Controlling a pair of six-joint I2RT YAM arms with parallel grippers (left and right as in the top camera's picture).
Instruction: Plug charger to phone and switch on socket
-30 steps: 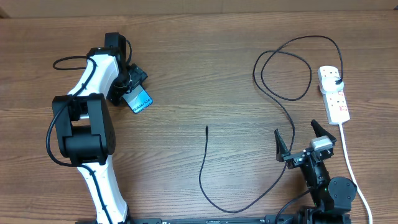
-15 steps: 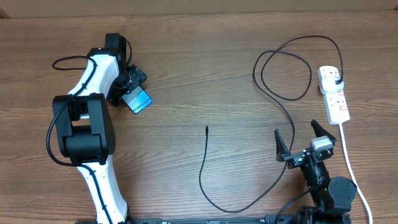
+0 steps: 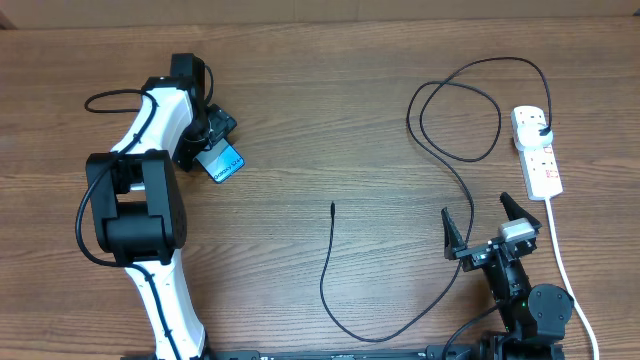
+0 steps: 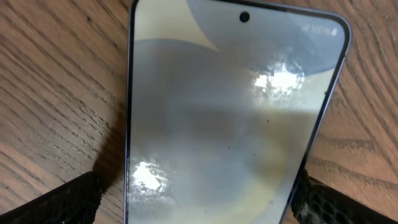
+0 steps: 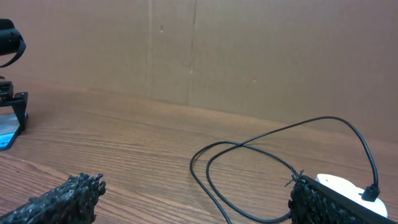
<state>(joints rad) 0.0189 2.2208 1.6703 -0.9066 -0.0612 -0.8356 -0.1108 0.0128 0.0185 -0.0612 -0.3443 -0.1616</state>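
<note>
The phone (image 3: 224,161), with a bright blue screen, lies on the wooden table at the upper left. It fills the left wrist view (image 4: 230,112). My left gripper (image 3: 207,143) is open and straddles the phone's middle. The right finger is at the phone's edge and the left finger stands a little apart. The black charger cable (image 3: 340,320) has its slim tip (image 3: 332,207) free mid-table. It loops right and up to its black plug (image 3: 541,130), which sits in the white socket strip (image 3: 541,165). My right gripper (image 3: 483,228) is open and empty, short of the strip.
The strip's thick white cord (image 3: 560,262) runs down the right side past my right arm. In the right wrist view the cable loops (image 5: 249,149) lie ahead, the strip (image 5: 345,186) is at the right, and a brown wall stands behind.
</note>
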